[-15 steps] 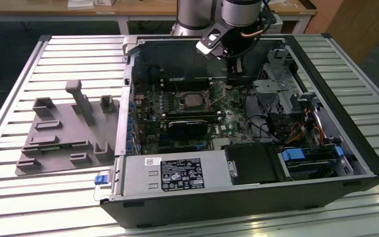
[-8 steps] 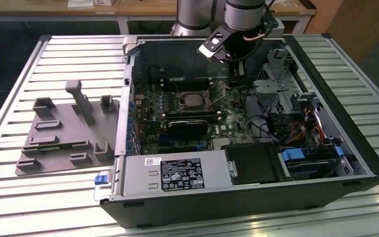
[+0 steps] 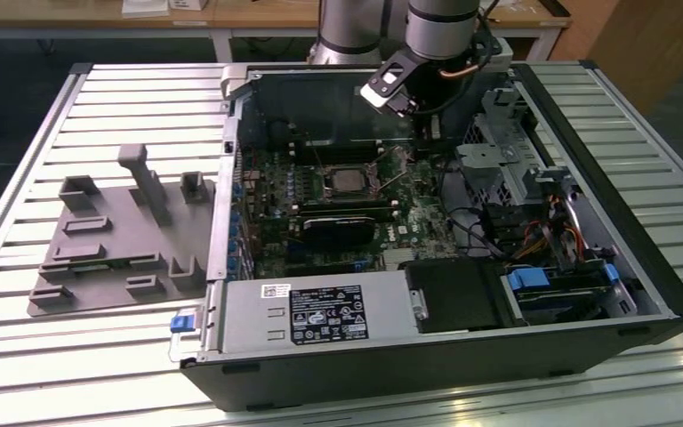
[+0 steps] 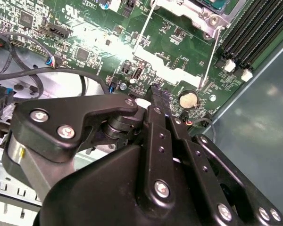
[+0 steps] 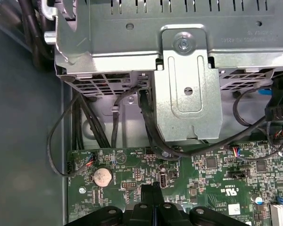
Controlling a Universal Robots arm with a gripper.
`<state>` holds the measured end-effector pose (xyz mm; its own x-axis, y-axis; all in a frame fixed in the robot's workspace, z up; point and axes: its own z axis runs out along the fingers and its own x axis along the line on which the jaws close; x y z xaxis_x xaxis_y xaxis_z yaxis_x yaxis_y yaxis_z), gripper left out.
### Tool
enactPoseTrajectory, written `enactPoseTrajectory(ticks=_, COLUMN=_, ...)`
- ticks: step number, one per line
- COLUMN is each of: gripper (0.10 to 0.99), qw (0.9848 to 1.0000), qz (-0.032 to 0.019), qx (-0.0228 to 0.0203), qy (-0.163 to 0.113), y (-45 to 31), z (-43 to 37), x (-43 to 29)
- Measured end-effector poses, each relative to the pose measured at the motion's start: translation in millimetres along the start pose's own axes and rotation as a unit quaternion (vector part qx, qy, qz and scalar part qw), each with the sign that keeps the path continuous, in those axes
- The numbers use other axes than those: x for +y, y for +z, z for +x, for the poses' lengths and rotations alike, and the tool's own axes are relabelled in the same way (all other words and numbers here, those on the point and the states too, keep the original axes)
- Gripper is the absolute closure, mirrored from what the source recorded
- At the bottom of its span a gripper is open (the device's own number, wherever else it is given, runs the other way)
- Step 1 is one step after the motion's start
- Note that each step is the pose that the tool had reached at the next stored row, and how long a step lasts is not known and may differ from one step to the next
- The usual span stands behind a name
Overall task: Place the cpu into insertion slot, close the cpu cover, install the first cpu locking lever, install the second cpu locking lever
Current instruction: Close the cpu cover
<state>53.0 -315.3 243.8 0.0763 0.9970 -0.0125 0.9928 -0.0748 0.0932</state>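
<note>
The cpu (image 3: 344, 181) lies in the insertion slot (image 3: 316, 182) on the green board (image 3: 419, 209), inside the open computer case (image 3: 377, 374) on the slatted surface (image 3: 81, 356). The pincer (image 4: 158, 94) hangs beside the slot near the coin battery (image 4: 187, 99), fingertips pressed together, gripping nothing. Two thin silvery rods (image 4: 210, 56) reach out from the slot toward it.

A smooth silver-grey cylindrical arm (image 3: 443, 22) carries a looping copper-coloured cable (image 3: 480, 62) near its wrist. The matte black metal tool (image 4: 156, 90) has angular linkage plates fastened with silvery round-headed screws (image 4: 161, 188), tapering into narrow black fingers (image 5: 147, 195).
</note>
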Motion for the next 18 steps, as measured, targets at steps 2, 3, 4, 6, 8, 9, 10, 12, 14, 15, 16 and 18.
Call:
enactPoseTrajectory(ticks=2, gripper=0.984, qw=1.0000, qz=0.0000, qx=0.0001, qy=0.000, y=0.1, z=0.0, x=0.0)
enactPoseTrajectory(ticks=3, gripper=0.984, qw=1.0000, qz=0.0000, qx=0.0001, qy=0.000, y=0.2, z=0.0, x=0.0)
enactPoseTrajectory(ticks=4, gripper=0.984, qw=1.0000, qz=0.0004, qx=0.0001, qy=0.000, y=0.2, z=0.0, x=0.0)
enactPoseTrajectory(ticks=6, gripper=0.984, qw=1.0000, qz=0.0052, qx=-0.0001, qy=0.000, y=0.6, z=0.1, x=0.0)
enactPoseTrajectory(ticks=8, gripper=0.984, qw=1.0000, qz=0.0087, qx=-0.0005, qy=0.000, y=1.0, z=0.1, x=-0.1)
enactPoseTrajectory(ticks=9, gripper=0.984, qw=0.9999, qz=0.0116, qx=-0.0007, qy=0.000, y=1.9, z=0.1, x=-0.2)
enactPoseTrajectory(ticks=10, gripper=0.984, qw=0.9999, qz=0.0117, qx=-0.0009, qy=0.000, y=2.1, z=0.1, x=-0.2)
enactPoseTrajectory(ticks=12, gripper=0.984, qw=0.9999, qz=0.0118, qx=-0.0014, qy=0.000, y=2.2, z=0.0, x=-0.2)
enactPoseTrajectory(ticks=14, gripper=0.984, qw=0.9999, qz=0.0119, qx=-0.0022, qy=0.000, y=3.4, z=0.1, x=-0.3)
enactPoseTrajectory(ticks=15, gripper=0.984, qw=0.9999, qz=0.0127, qx=-0.0033, qy=0.000, y=4.2, z=0.1, x=-0.4)
enactPoseTrajectory(ticks=16, gripper=0.984, qw=0.9997, qz=0.0196, qx=-0.0117, qy=-0.001, y=7.7, z=0.1, x=-0.7)
enactPoseTrajectory(ticks=18, gripper=0.984, qw=0.9997, qz=0.0206, qx=-0.0124, qy=-0.001, y=7.9, z=0.1, x=-0.8)
